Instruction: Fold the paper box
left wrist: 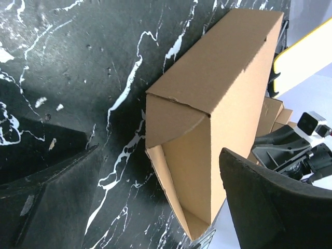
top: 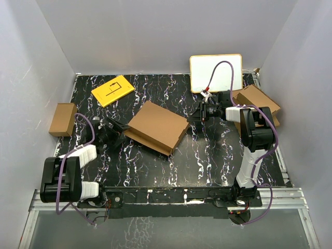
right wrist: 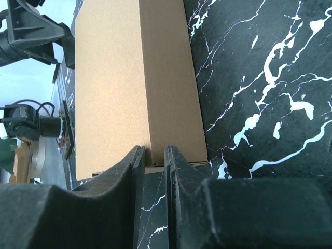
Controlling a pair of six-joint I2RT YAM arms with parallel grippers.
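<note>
Top external: paper box (top: 157, 127) between left gripper (top: 117, 130), spread wide, and right gripper (top: 194, 115), nearly together; grip unclear.

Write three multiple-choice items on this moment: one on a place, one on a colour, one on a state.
1. Where on the table is the small brown box?
A) left edge
B) right edge
C) near edge, between the arm bases

2. What colour is the flat card at the far left?
A) red
B) green
C) yellow

3. How do the jaws of the left pincer stand at the end of the paper box?
A) shut on nothing
B) wide open
C) clamped on a flap

Answers:
1 A, the top view shows it by the left wall.
2 C, it is bright yellow with black lines.
3 B, the left wrist view shows its fingers far apart.
</note>
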